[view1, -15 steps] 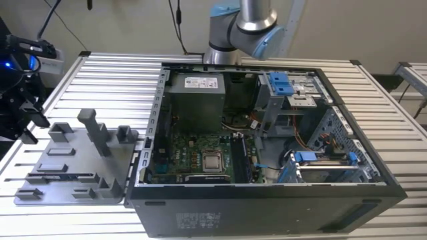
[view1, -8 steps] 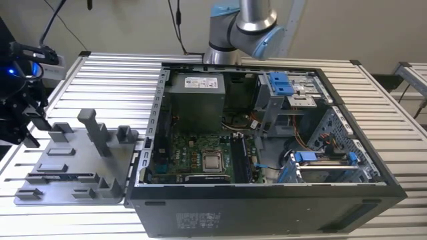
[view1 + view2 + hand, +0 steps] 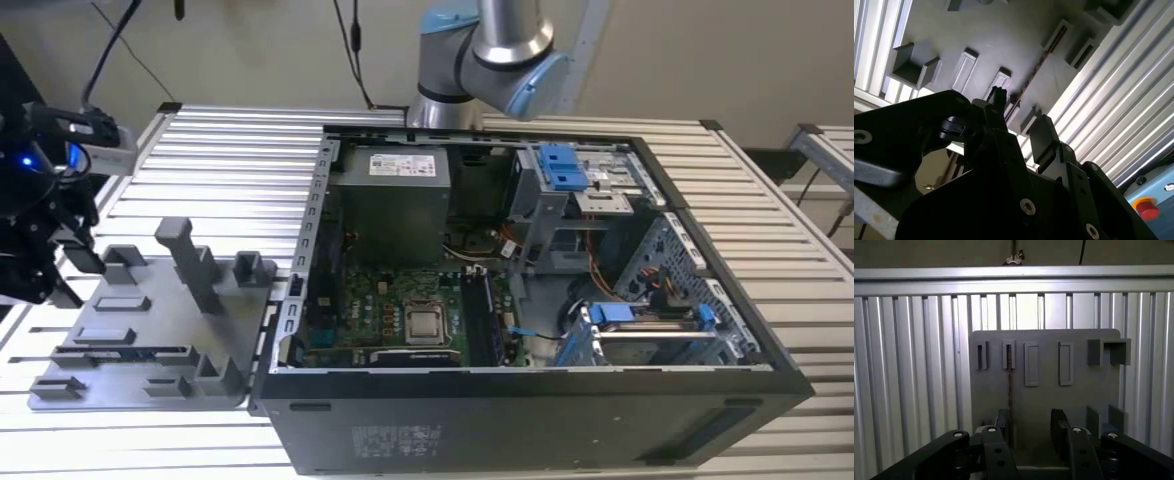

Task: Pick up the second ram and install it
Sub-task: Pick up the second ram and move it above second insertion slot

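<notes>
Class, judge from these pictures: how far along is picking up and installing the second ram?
Done: the gripper is over the holder plate, open. In hand: nothing; the second ram stands on edge in the plate's slots. Left: grasping it and seating it in the computer case.

Beige wall (image 3: pixel 694 60) behind; ribbed alu table (image 3: pixel 227 170), evenly lit.

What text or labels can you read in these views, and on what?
White label on the grey power supply box: too small to read.
White print on the black computer case outer wall: blurred, unreadable.
Grey plastic holder plate: no text.
</notes>
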Robot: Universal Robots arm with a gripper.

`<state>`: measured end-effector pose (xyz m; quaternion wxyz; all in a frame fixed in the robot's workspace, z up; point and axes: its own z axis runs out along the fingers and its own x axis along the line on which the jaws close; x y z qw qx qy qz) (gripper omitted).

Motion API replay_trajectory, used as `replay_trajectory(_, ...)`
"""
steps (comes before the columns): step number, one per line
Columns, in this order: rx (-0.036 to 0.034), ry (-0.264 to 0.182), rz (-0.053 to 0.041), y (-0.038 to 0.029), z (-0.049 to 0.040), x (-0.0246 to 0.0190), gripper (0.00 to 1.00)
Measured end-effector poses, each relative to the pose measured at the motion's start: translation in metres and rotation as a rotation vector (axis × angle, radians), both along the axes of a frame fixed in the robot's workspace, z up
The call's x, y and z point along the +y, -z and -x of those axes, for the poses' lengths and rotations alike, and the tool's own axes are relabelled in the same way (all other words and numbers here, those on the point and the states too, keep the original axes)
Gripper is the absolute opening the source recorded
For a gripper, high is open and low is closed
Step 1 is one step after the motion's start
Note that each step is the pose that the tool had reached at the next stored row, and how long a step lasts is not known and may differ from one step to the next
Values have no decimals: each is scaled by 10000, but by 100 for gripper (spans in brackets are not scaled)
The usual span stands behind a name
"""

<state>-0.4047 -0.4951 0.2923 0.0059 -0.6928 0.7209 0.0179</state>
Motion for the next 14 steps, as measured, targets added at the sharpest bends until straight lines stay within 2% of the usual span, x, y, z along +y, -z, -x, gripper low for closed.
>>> replay_trajectory(6,-3,-7,-3,76,-14,-59,48)
replay_trajectory(10,-1,-68,10,131,-20,-63,48)
replay_trajectory(14,-15,-329,31,181,-21,-63,48)
